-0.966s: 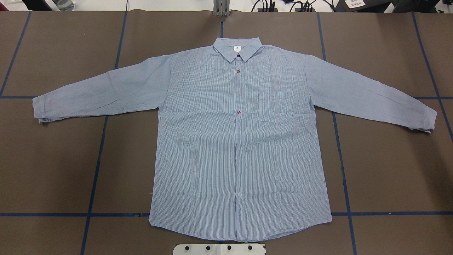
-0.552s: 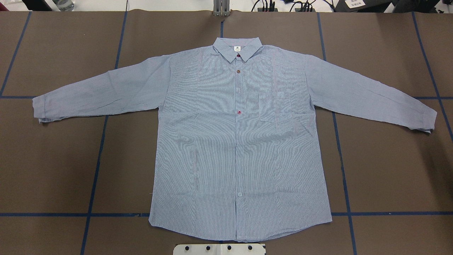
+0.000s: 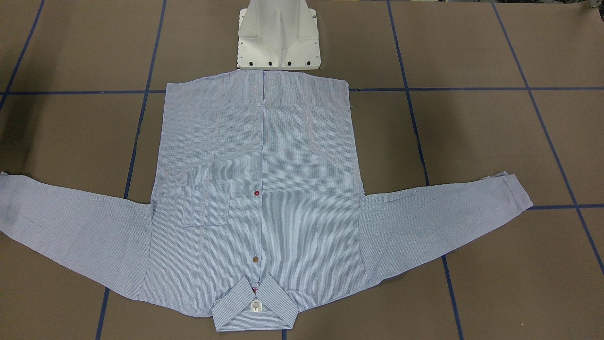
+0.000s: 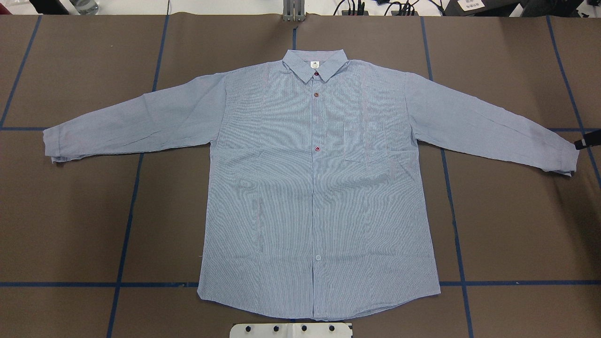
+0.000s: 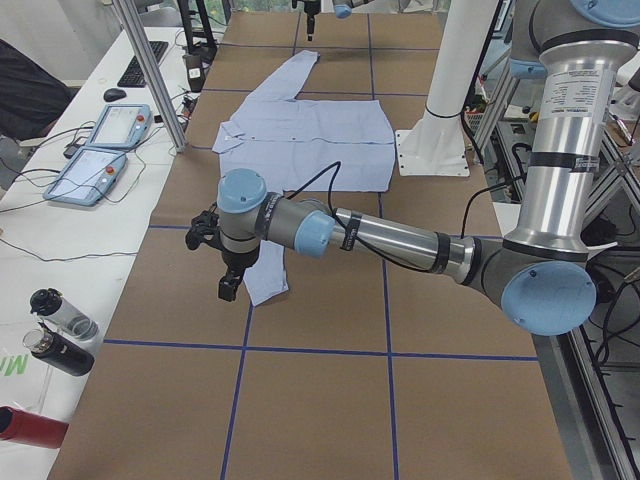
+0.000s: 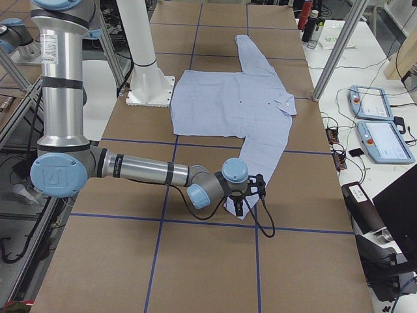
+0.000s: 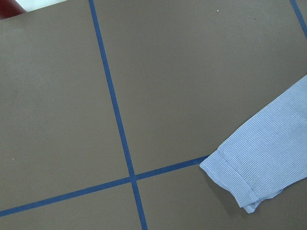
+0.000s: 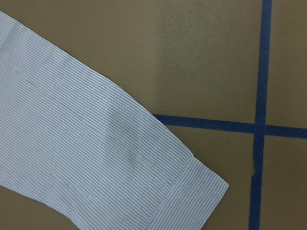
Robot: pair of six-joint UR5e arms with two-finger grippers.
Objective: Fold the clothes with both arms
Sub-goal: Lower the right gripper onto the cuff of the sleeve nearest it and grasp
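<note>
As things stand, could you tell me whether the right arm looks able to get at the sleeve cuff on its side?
Probably yes. The right gripper hangs close by the end of that cuff, which lies flat on the table with nothing on top of it.

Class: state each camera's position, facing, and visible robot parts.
Front-facing: across the table, facing the white base; no arms.
Overhead: behind that base, looking down; right hand's tip at edge.
Left: table's end; left arm near.
Right: opposite end; right arm near.
Left wrist: down onto a cuff; no arm.
Right wrist: likewise, the other cuff.
All show the shirt.
</note>
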